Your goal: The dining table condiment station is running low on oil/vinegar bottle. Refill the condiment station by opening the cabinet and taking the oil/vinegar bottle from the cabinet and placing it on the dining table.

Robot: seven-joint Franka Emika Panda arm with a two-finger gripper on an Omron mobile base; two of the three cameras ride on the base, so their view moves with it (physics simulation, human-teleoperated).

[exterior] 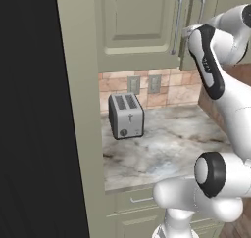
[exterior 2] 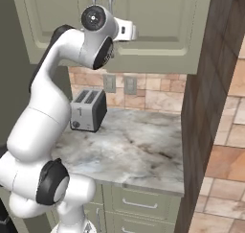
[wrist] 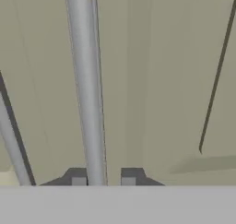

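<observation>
Cabinet (exterior: 137, 21) was still shut, gripper (wrist: 103, 180) open with its handle (wrist: 87, 89) between the tips, probably not squeezed yet, bottle fetch all ahead.

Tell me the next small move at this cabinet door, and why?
Probably close the end effector on the silver bar handle. In the hand view the handle runs up between the two dark fingertips, hard against the left one, and they look open. The cabinet doors appear shut, so gripping comes before any pull.
</observation>
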